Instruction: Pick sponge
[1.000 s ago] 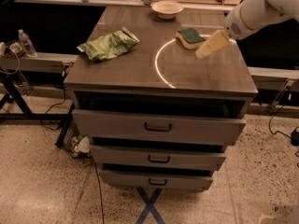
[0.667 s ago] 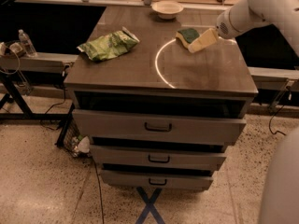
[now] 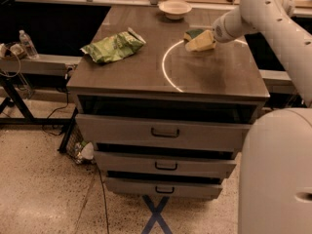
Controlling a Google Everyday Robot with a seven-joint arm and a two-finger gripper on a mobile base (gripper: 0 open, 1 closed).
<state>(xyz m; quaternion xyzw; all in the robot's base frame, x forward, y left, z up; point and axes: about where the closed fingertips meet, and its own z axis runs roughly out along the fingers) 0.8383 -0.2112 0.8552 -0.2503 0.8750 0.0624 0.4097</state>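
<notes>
The sponge lies at the back right of the brown cabinet top. Only its dark green top and a bit of yellow foam show. My gripper reaches in from the right on the white arm. It is right at the sponge's near side and covers most of it. I cannot tell whether it touches the sponge, but it does not hold it yet.
A light-green snack bag lies at the left of the top. A cream bowl stands at the back. The top drawer stands slightly out. My white body fills the lower right. A water bottle stands on the left.
My gripper has moved left across the top and now sits over the sponge's near side. The sponge has stayed in place. My body now fills more of the lower right.
</notes>
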